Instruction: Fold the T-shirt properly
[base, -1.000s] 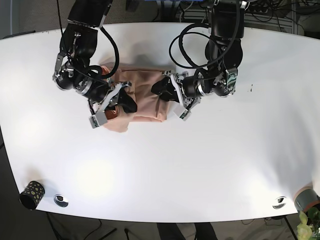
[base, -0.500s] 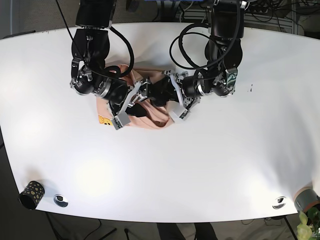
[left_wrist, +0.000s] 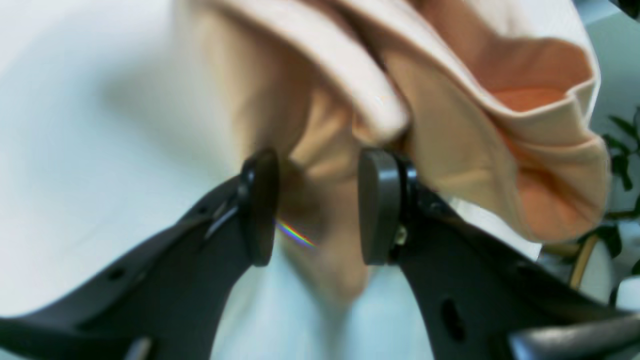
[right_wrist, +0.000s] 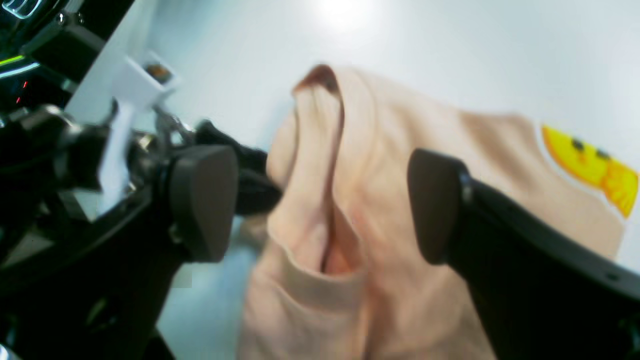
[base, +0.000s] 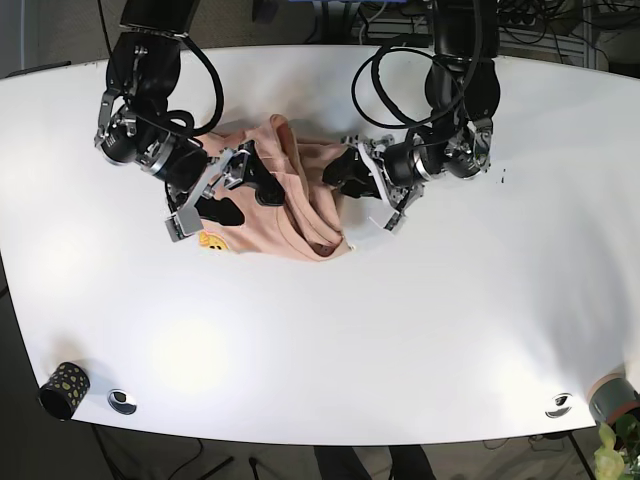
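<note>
A soft peach T-shirt (base: 290, 200) lies bunched up in the upper middle of the base picture, on a big white table (base: 400, 330). It is not flat. It has thick folds and a raised ridge that runs down its middle. A small yellow print (base: 211, 241) peeks out at the shirt's lower left edge.

The right gripper (base: 232, 190) sits at the left side of the shirt in the base picture. In the right wrist picture, its two black fingers (right_wrist: 202, 200) are wide apart, with the lumpy peach cloth (right_wrist: 350, 210) behind the gap. The fingers do not squeeze the cloth. The yellow print (right_wrist: 592, 167) shows at the right edge of that picture.

The left gripper (base: 352, 180) sits at the right side of the shirt in the base picture. In the left wrist picture, its two dark pads (left_wrist: 377, 205) stand a little apart. A fold of the peach shirt (left_wrist: 450, 115) hangs just above and behind them, so it is hard to tell if they pinch any cloth.

A small black cup with gold spots (base: 64, 388) stands at the lower left corner of the table, well apart from the shirt. A round silver thing (base: 122, 401) lies just beside it.
</note>
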